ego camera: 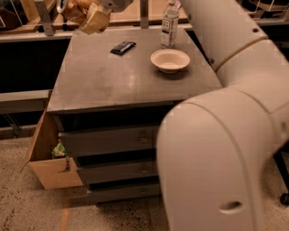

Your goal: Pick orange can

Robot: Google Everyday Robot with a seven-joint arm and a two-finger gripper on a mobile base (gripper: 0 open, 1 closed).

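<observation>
The orange can (72,9) is a shiny orange-gold body at the top left edge of the camera view. It is held in the air above the far left corner of the grey table (104,81). My gripper (85,14) is shut on it, and its tan fingers (95,19) wrap the can's right side. The can's upper part is cut off by the frame edge. My white arm (226,135) fills the right side of the view.
A clear bottle with a white label (169,23), a white bowl (170,60) and a black packet (123,47) are on the table's far half. Drawers (108,140) are below it. An open cardboard box (47,162) stands on the floor at the left.
</observation>
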